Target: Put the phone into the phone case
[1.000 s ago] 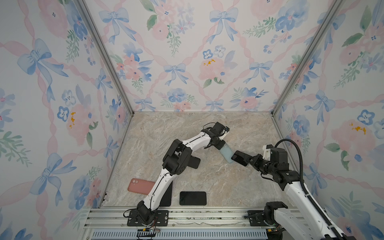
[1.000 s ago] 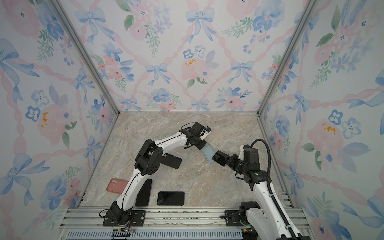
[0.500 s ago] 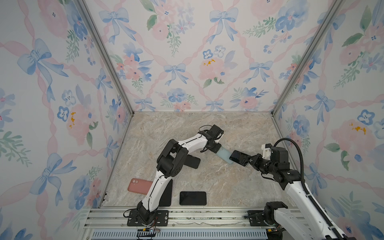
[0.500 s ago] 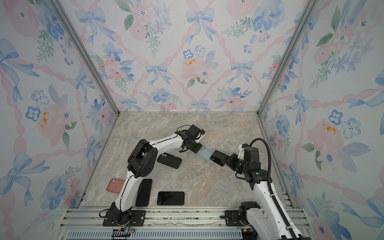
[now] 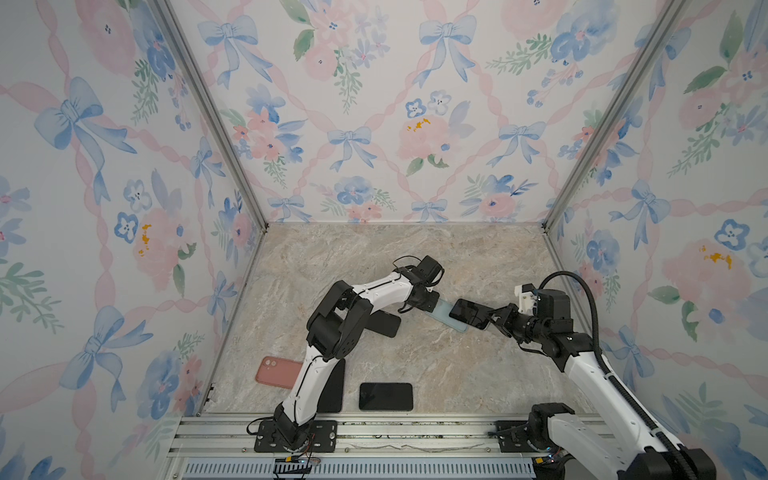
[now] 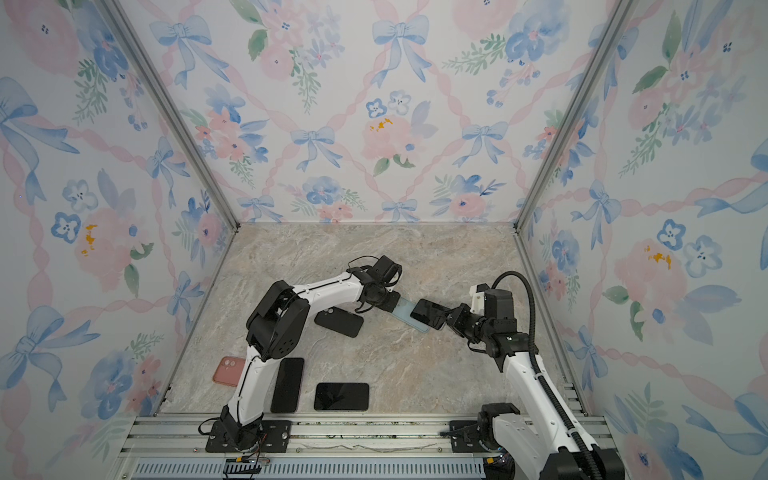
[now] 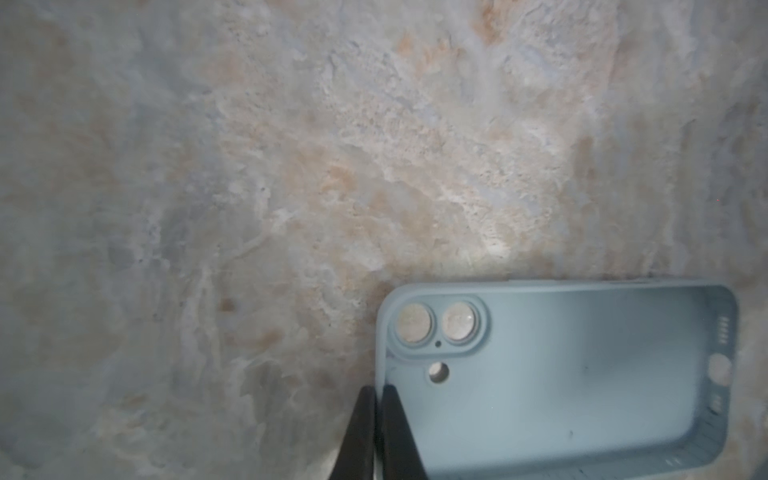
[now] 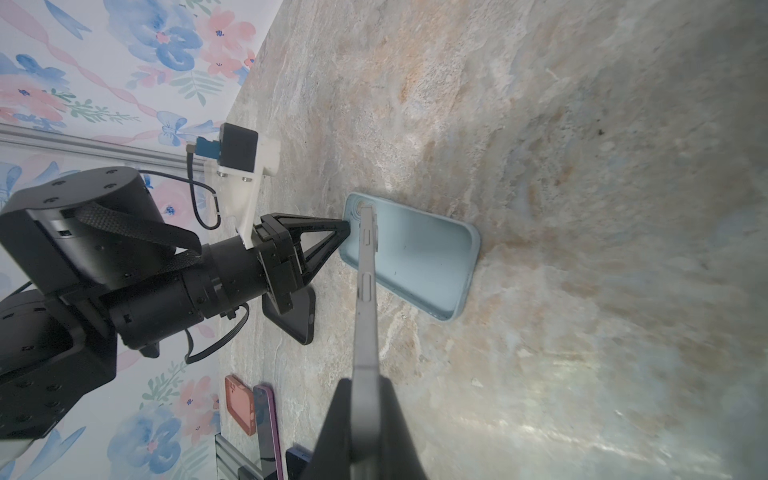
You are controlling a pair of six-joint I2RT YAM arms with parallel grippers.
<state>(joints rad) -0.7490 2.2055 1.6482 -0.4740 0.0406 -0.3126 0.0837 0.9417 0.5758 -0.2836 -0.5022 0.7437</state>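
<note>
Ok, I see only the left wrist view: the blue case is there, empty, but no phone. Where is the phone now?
Observer: The right end effector holds the phone by one end, shut on it.
Operator: Is it near the case?
Observer: Yes. In both top views it overlaps the blue case on the side away from the left end effector; contact I cannot tell.
Operator: Is there another case?
Observer: Yes, a pink case lies flat at the front left.

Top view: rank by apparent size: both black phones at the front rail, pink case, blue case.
1. Crosswise black phone and lengthwise black phone: alike, no ranking.
2. Pink case, partly behind the left arm.
3. Blue case, mostly covered by the held phone.
</note>
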